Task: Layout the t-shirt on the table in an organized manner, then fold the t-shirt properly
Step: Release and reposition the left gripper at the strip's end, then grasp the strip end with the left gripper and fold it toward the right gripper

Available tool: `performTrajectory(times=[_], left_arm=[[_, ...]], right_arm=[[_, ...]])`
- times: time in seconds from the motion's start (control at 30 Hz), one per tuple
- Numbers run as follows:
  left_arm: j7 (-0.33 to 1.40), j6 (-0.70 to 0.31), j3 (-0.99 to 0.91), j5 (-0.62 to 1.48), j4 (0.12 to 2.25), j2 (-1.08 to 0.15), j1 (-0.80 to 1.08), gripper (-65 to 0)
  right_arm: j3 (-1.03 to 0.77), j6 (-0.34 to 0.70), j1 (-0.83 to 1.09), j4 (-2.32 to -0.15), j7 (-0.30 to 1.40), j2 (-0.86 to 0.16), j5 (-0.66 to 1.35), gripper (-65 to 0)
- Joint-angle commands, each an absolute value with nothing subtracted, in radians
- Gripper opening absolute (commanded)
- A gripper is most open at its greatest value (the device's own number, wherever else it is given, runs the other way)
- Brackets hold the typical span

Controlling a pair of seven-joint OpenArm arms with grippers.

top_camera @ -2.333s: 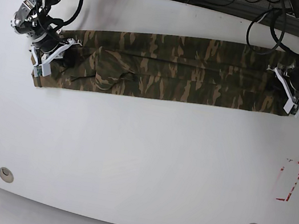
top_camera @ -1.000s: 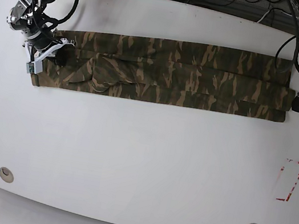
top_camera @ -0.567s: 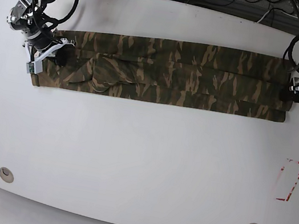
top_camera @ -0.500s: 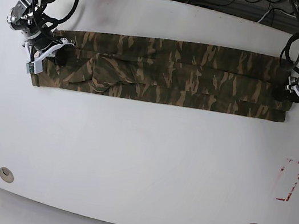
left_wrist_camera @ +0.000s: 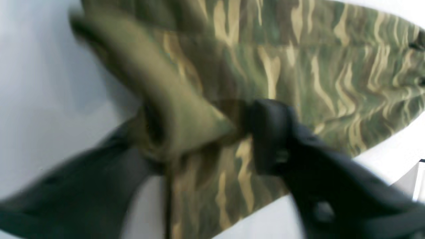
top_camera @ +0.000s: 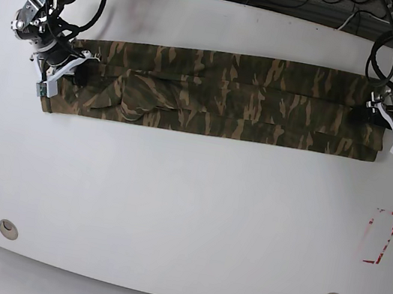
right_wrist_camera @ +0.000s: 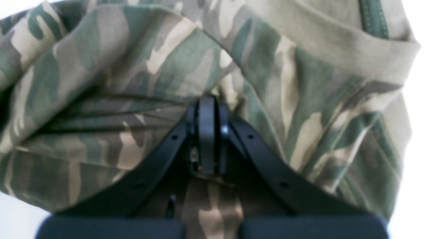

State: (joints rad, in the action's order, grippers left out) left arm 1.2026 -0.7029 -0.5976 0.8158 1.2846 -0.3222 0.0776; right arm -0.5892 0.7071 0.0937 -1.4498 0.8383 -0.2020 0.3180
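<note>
The t-shirt [top_camera: 217, 93] lies folded into a long narrow band across the far half of the table [top_camera: 186, 206], running from 9 to 3 o'clock in the base view.

The right gripper [top_camera: 61, 74] sits at the band's 9 o'clock end. The base view shows only that it is on the cloth; the right wrist view shows what that view cannot: the two black fingers [right_wrist_camera: 207, 132] are pressed flat together with no gap, and a bunched pleat of camouflage cloth is caught between them and gathers around them.

The left gripper [top_camera: 390, 128] is at the band's 3 o'clock end. The left wrist view is blurred, but it shows the jaws standing apart, one black finger [left_wrist_camera: 270, 132] at 3 o'clock of a raised roll of cloth and the other at 8 o'clock of it. The roll lies between them; whether it is truly pinched cannot be told.

Only the base view shows the red-outlined rectangle [top_camera: 381, 237] and two grommets [top_camera: 8, 229] near the table's front edge.
</note>
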Motion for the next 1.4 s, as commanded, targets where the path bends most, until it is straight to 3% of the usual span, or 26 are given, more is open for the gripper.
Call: performTrajectory(times=[0.0, 0.07, 0.1, 0.63, 1.0, 1.37], left_arm=[[1.224, -0.698, -0.598, 0.773, 1.288, -0.331, 0.079, -52.2], [1.205, -0.698, -0.598, 0.751, 1.291, -0.331, 0.079, -63.5], [1.201, -0.698, -0.598, 0.737, 1.291, -0.331, 0.079, -65.0], [1.185, -0.698, -0.590, 0.661, 1.596, -0.292, 0.085, -65.0], [1.198, -0.698, -0.369, 0.630, 1.833, -0.254, 0.104, -65.0], [1.213, -0.698, -0.206, 0.630, 1.854, -0.124, 0.090, -65.0]], right_arm=[[-0.591, 0.698, 0.102, -1.454, 0.895, -0.199, 0.269, -63.9], [-0.591, 0.698, 0.102, -1.455, 0.895, -0.194, 0.268, -63.9], [-0.591, 0.698, 0.102, -1.455, 0.895, -0.194, 0.268, -63.9], [-0.591, 0.698, 0.102, -1.455, 0.895, -0.191, 0.269, -63.9], [-0.591, 0.698, 0.102, -1.455, 0.895, -0.191, 0.269, -63.9], [-0.591, 0.698, 0.102, -1.454, 0.895, -0.189, 0.269, -63.9]])
